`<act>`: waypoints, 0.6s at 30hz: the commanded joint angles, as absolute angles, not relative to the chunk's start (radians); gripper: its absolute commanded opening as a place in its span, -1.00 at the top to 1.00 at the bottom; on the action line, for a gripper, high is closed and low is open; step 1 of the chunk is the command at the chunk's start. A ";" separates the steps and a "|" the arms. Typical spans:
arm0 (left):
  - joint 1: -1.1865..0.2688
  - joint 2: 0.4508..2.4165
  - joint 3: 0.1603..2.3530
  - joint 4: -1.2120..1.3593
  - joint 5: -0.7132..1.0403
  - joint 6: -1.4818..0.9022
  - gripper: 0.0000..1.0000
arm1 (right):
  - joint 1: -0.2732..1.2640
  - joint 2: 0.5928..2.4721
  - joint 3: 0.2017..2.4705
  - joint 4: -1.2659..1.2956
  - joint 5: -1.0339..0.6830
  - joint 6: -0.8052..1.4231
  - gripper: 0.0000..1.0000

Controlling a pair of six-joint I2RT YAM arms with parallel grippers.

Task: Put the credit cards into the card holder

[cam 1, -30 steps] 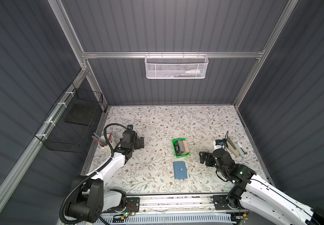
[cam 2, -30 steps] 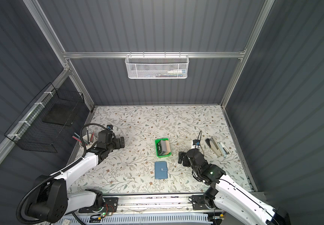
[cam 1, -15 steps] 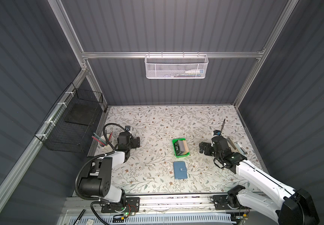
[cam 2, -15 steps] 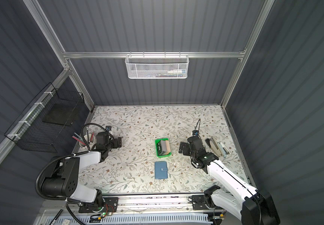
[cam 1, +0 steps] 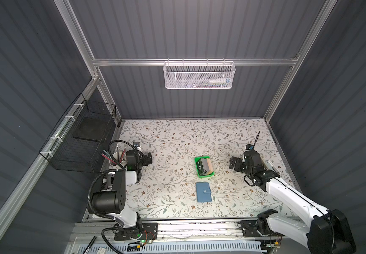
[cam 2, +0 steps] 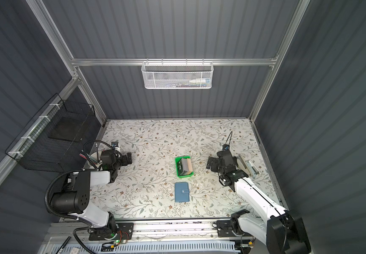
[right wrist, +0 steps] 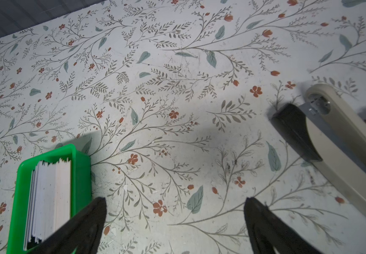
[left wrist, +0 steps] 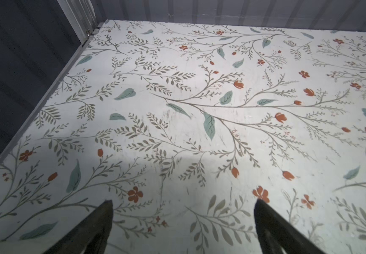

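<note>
Thin grey, white, tan and dark credit cards [cam 1: 205,167] stacked on edge in small green plastic tray [cam 1: 201,157], mid bench [cam 1: 177,136]. Flat blue snap-tab card holder [cam 1: 203,192] closed, just nearer, not touching tray. Left hand [cam 1: 148,158] near left edge, fingers apart, empty. Right hand [cam 1: 232,163] right of tray, same deal.

Light falls from overhead onto the desk [cam 1: 177,136], which is pale and bright in both top views, while the ribbed walls [cam 1: 34,66] sit dim and grey. Frame posts splay outward near the edges. In the left wrist view the left gripper [left wrist: 183,201] is a soft black blur, with a broad grey shadow ahead of it. In the right wrist view the right gripper [right wrist: 175,199] blurs likewise, the stapler [right wrist: 331,136] looks smeared, and shadow spreads beside the vivid green tray [right wrist: 80,167].
</note>
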State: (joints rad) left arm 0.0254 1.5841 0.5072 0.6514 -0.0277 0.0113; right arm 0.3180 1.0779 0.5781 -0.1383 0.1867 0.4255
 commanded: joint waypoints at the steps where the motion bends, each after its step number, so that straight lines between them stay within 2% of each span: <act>1: 0.025 1.562 0.472 0.745 0.024 -0.006 -0.99 | 0.290 1.059 0.575 -0.116 0.187 0.393 -0.98; 7: 0.025 1.639 0.486 0.809 0.050 -0.008 -1.00 | 0.258 1.028 0.563 -0.110 0.162 0.373 -0.98; 18: 0.025 1.665 0.456 0.884 0.113 0.027 -0.99 | 0.179 0.987 0.532 -0.037 0.127 0.337 -0.98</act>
State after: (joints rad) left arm 0.0254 1.6428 0.4694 0.8356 0.0841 0.0078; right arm 0.1905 1.0092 0.5385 -0.0704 0.1352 0.3698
